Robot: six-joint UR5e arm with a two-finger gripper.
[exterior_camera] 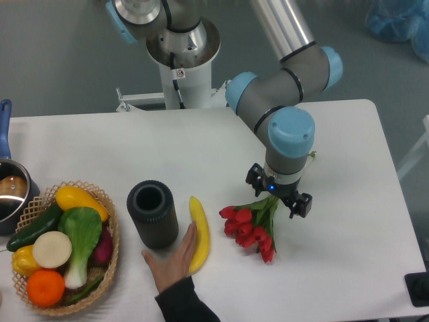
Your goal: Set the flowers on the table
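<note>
Camera view, fixed, looking down on the table (348, 134). Flowers (250, 227) lie on the white top, right of centre, red heads toward the lower left, green stems running up toward the gripper (279, 196). Gripper sits just above the stem end with its fingers spread apart, released; nothing held between them. Banana (200, 231) lies left of the flowers, apart from them. A person's hand (171, 257) reaches in from the bottom edge, resting on the banana's lower end. Dark cylindrical cup (153, 214) stands upright just left of the banana. Wicker basket (110, 261) of vegetables at far left; pot (9, 191) partly cut off by the frame edge.
</note>
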